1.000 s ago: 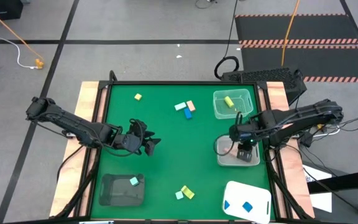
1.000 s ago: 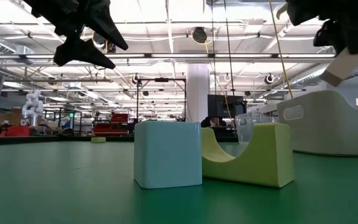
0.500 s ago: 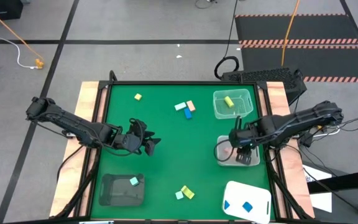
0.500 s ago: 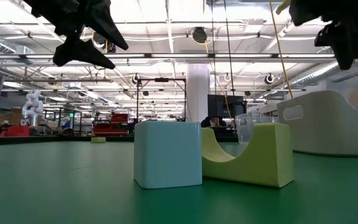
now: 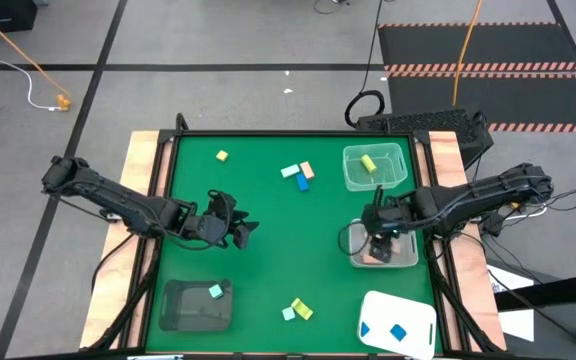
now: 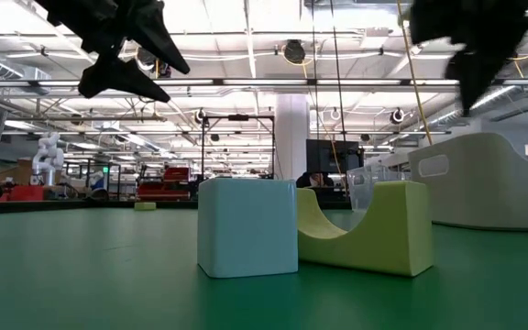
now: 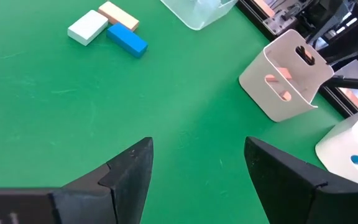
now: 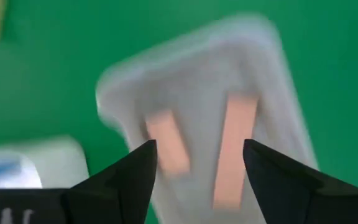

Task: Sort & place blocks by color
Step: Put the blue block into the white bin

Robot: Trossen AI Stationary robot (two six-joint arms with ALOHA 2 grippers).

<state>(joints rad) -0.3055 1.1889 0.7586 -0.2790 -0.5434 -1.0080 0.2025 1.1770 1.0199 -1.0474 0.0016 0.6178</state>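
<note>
My right gripper point(image 5: 374, 226) point(image 8: 199, 155) hovers open over the clear tray point(image 5: 404, 256) at the right. Two tan-pink bars point(image 8: 231, 149) point(image 8: 165, 145) lie on that tray's floor. My left gripper point(image 5: 239, 233) point(image 7: 197, 149) hangs open above the left middle of the mat, holding nothing. Loose on the mat lie a yellow block point(image 5: 222, 156), a mint, tan and blue cluster point(image 5: 299, 173), and a mint cube point(image 6: 247, 226) beside a yellow arch block point(image 6: 374, 227) near the front edge.
A clear tray point(image 5: 392, 178) at the far right holds a yellow block point(image 5: 368, 163). The dark tray point(image 5: 183, 308) at the near left holds a mint block point(image 5: 215, 291). The white tray point(image 5: 413, 312) at the near right holds two blue blocks point(image 5: 397, 331).
My right gripper has opened and let go of a tan-pink bar, which has dropped into the clear tray below it. The gripper has then shifted a little toward the table's left.
</note>
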